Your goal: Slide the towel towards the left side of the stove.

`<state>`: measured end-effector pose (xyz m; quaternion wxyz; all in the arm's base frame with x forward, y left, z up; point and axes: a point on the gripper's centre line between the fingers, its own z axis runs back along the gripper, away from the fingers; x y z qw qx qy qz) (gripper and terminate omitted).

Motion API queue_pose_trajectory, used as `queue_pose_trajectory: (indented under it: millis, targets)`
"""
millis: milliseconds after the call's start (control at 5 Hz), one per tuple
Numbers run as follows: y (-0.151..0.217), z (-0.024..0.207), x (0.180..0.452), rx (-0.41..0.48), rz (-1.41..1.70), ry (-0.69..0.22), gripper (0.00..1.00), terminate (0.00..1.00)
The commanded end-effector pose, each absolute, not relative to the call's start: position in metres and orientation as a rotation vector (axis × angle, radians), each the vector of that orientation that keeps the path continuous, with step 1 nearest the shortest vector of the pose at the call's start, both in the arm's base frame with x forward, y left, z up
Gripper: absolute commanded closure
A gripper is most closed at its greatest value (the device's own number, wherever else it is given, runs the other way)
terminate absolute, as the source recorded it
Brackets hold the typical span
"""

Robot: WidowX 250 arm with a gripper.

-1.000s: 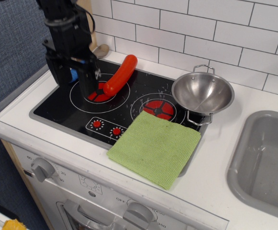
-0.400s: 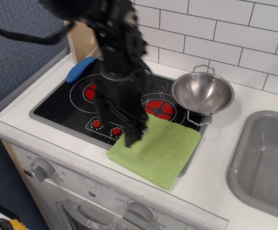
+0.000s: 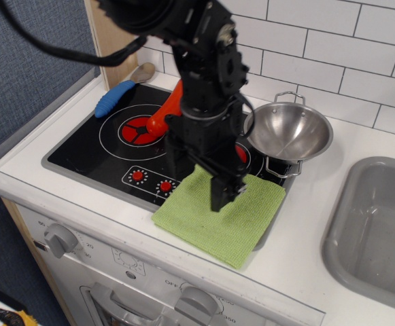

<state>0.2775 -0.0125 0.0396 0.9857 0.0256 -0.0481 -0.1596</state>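
On the front right part of the stove (image 3: 88,155), the towel (image 3: 211,224) lies flat, a light green square cloth turned slightly like a diamond. Its far edge covers part of the black glass near the right burner, and its near corner hangs over the grey rim onto the white counter (image 3: 306,258). The 2 small red knobs (image 3: 151,180) sit just beside its left edge.

Above the towel, the black arm reaches down from the upper left, and the gripper (image 3: 222,193) hangs over the cloth's upper middle. Its fingers point downward with the tips at or just above the fabric; whether they touch it I cannot tell, nor can I tell how far apart the jaws stand, since the dark parts blur together.

Behind the arm, a red sausage-shaped toy (image 3: 164,114) rests partly on the left burner (image 3: 137,129). A blue object (image 3: 113,99) lies at the stove's far left corner. A steel pot (image 3: 289,132) with wire handles stands at the stove's right edge, close to the towel's far corner. A grey sink (image 3: 381,231) sits well apart on the right
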Motion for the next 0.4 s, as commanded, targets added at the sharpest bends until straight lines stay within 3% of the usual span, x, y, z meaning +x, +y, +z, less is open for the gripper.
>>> queue_pose_trajectory:
  millis: [0,200]
  targets:
    - [-0.023,0.039,0.301,0.049,-0.307,-0.116,0.00,0.00]
    - [-0.021,0.025,0.300,0.103,-0.318,-0.087,0.00,0.00]
